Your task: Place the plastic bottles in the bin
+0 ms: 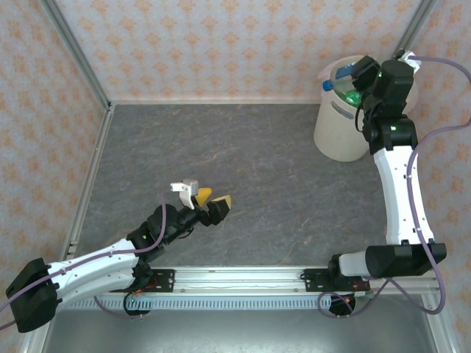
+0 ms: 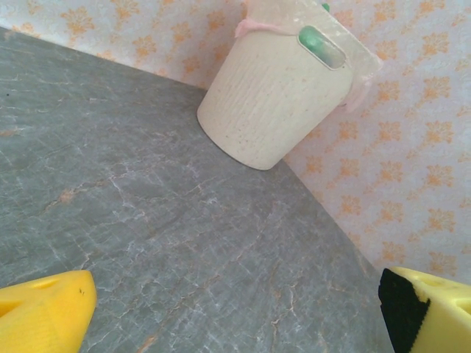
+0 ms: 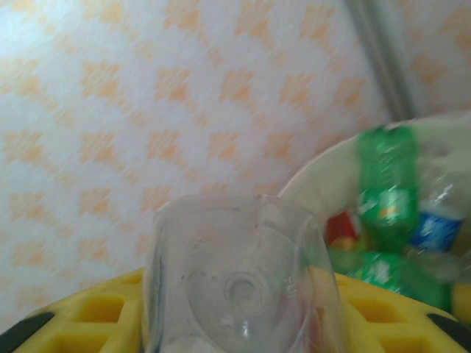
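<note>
The right arm (image 1: 397, 184) stands tall off its base at 5 o'clock, its forearm reaching toward 12 o'clock and its wrist bent over the bin (image 1: 335, 136). The bin sits in the 2 o'clock corner of the table (image 1: 250, 147). The right claw (image 1: 352, 82) hangs just above the rim, clamped on a clear bottle (image 3: 243, 287). From the wrist, the bottle's base sits between the yellow fingers (image 3: 103, 309), and green bottles (image 3: 386, 184) lie heaped inside the bin at 3 o'clock. The left arm (image 1: 103, 261) lies low, stretched from 7 o'clock toward the table's middle. The left claw (image 1: 212, 202) is low over bare table, spread wide apart. In its wrist view the bin stands off at 1 o'clock.
</note>
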Motion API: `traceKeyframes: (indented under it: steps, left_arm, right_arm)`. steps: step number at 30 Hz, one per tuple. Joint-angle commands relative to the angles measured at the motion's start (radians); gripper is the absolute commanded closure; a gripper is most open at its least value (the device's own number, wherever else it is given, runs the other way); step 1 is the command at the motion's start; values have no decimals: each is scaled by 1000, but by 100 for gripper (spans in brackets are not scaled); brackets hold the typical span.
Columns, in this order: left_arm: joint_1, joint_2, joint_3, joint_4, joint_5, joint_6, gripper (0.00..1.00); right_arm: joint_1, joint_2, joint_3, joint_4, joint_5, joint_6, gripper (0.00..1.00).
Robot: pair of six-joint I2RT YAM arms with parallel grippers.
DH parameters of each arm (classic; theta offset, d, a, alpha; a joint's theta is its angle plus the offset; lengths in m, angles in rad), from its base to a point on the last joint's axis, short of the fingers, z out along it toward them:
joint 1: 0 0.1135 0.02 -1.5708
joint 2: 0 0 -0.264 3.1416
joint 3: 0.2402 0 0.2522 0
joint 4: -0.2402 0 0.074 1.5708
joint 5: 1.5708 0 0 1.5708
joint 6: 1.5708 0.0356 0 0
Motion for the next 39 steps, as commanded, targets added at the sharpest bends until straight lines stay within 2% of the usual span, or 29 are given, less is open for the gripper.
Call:
traceKeyframes:
  steps: [1,7,16,24,30,39]
  left_arm:
    - [-2,-1,-17,91,21,-21,1]
    - [-2,7,-56,161,39,-62,1]
    - [-2,10,-85,174,16,-84,1]
    - [-2,26,-83,189,14,-76,1]
    - [-2,38,-95,218,14,-79,1]
    - [-2,41,-115,272,31,-87,1]
  right_arm:
    - [-12,27,40,40,225,-66,55]
    - [-18,131,89,125,377,-161,54]
    - [-18,362,255,195,465,-237,54]
    - [-20,603,499,143,565,-304,54]
    - [-52,632,509,105,633,-313,54]
    - [-63,498,375,81,669,-306,54]
